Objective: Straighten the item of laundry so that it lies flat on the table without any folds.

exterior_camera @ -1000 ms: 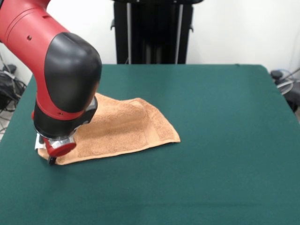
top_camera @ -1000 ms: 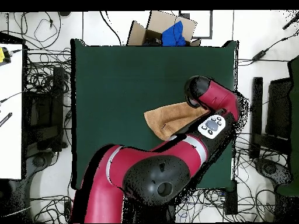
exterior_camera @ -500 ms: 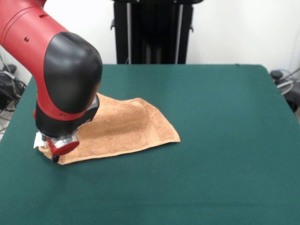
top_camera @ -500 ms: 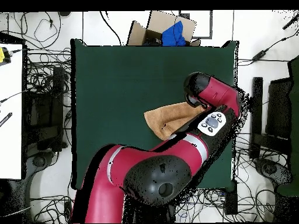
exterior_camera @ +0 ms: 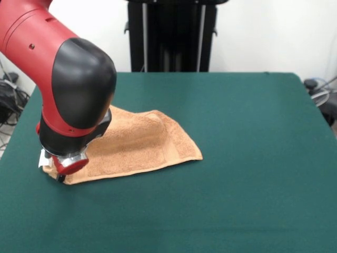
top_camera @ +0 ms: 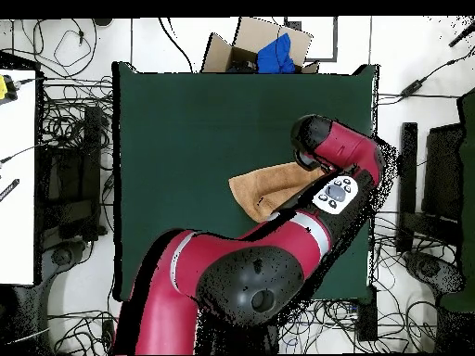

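Barely lifted since before, my gripper (exterior_camera: 62,173) sits on the soft, limp towel (exterior_camera: 138,143) at its nine-o'clock corner, grip state hidden.

A plain white wall (exterior_camera: 263,37) stands behind, with a black upright stand (exterior_camera: 171,34) against it at the middle. Seen from above, the floor (top_camera: 70,111) is pale tile strewn with tangled black cables (top_camera: 65,139). Left of the cables is a white desk (top_camera: 17,176). An open cardboard box (top_camera: 264,42) with blue cloth (top_camera: 276,56) inside sits at the top. Dark equipment (top_camera: 436,185) stands on the right side.
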`<state>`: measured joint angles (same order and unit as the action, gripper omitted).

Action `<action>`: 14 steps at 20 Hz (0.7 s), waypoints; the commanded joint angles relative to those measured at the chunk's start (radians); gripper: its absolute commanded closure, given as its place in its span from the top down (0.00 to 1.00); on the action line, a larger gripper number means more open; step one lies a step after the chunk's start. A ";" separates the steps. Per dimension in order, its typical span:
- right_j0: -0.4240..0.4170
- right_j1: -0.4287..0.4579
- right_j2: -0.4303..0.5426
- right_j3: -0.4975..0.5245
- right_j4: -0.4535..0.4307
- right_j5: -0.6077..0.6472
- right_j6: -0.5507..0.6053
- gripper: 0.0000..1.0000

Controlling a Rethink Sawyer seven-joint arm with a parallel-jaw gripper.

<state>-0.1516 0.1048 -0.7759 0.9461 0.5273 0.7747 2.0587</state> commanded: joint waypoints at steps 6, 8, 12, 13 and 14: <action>-0.021 0.027 0.029 -0.029 -0.070 0.101 0.145 0.00; -0.021 0.030 0.024 -0.039 -0.068 0.088 0.158 0.00; -0.014 0.023 0.022 -0.035 -0.065 0.120 0.177 0.00; -0.014 0.022 0.022 -0.035 -0.064 0.122 0.177 0.00; -0.015 0.021 0.022 -0.037 -0.064 0.127 0.177 0.00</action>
<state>-0.1541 0.1146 -0.7944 0.9109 0.5014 0.7959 2.0587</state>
